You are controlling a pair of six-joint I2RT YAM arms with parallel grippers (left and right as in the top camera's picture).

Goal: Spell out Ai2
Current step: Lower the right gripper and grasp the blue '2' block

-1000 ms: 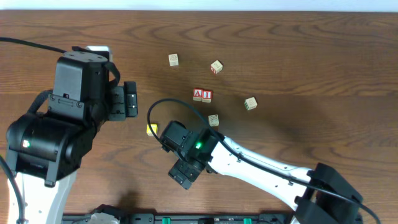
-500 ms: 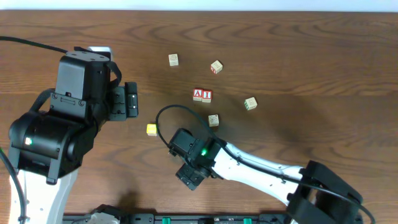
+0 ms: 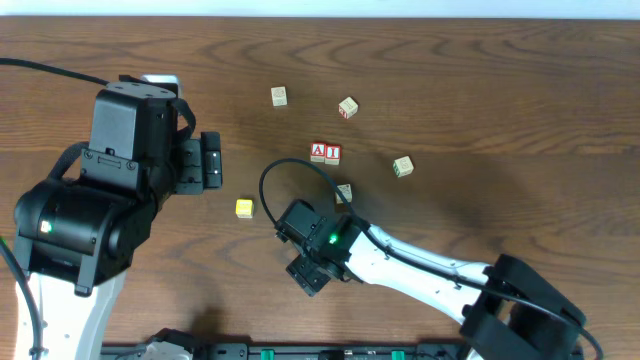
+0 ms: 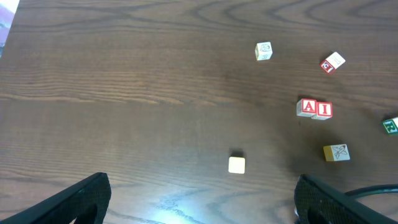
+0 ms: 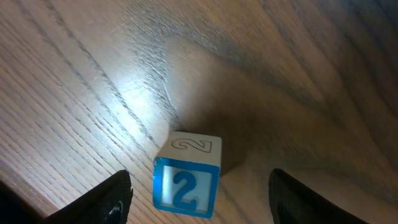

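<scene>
The red A block [image 3: 318,152] and red I block [image 3: 333,153] stand side by side on the table; they also show in the left wrist view, the A block [image 4: 307,107] touching the I block [image 4: 323,110]. A block with a blue 2 [image 5: 186,185] rests on the table between the spread fingers of my right gripper [image 5: 199,200]. In the overhead view my right gripper [image 3: 308,270] hides it. My left gripper [image 3: 212,162] is open and empty, well left of the blocks; its fingers [image 4: 199,202] frame bare wood.
A yellow block [image 3: 244,208] lies left of my right arm. Loose pale blocks lie at the back [image 3: 279,96], back right [image 3: 348,107], right [image 3: 402,166] and just above my right arm [image 3: 343,192]. A black cable [image 3: 275,170] loops over the table.
My right arm has shifted right and slightly down. The left arm and all visible blocks have stayed put.
</scene>
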